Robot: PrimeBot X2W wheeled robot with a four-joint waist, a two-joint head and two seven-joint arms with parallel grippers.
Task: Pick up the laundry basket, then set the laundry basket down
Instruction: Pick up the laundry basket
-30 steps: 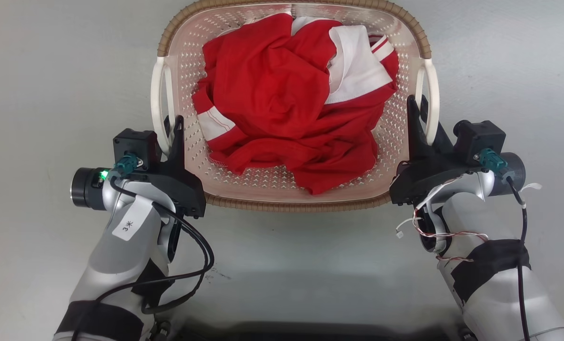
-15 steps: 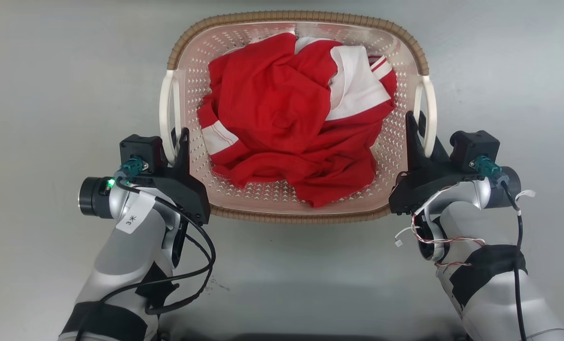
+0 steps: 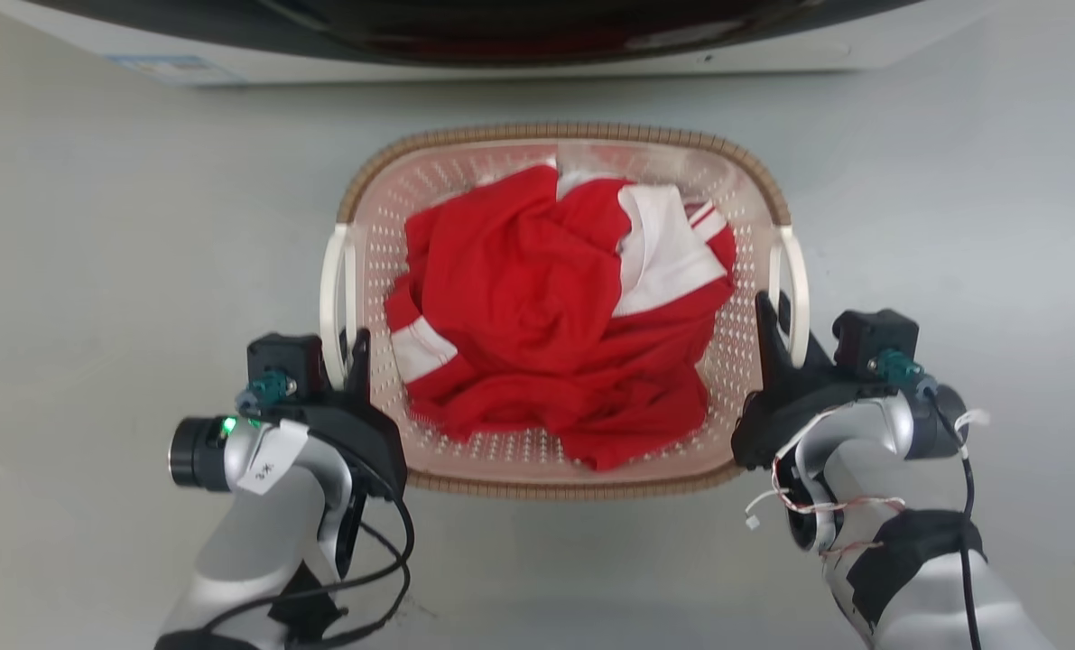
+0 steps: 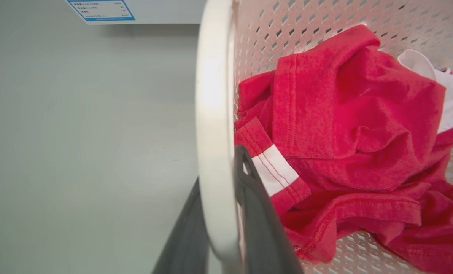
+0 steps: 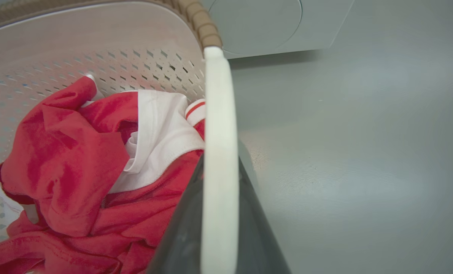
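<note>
Left hand (image 3: 349, 348) and right hand (image 3: 776, 316) still clamp laundry basket (image 3: 555, 134) handles (image 3: 334, 289); washer (image 3: 772, 56) now visible.

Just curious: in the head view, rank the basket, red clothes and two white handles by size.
1. basket, largest
2. red clothes inside it
3. left handle and right handle, smallest; the two look alike, so unranked

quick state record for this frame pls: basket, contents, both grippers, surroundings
basket: laundry basket, upright; contact with grey floor cannot be told
contents: red and white clothing, crumpled
left: left gripper shut on left handle, one finger each side
right: right gripper shut on right handle, one finger each side
beyond: white washer, apart from basket
</note>
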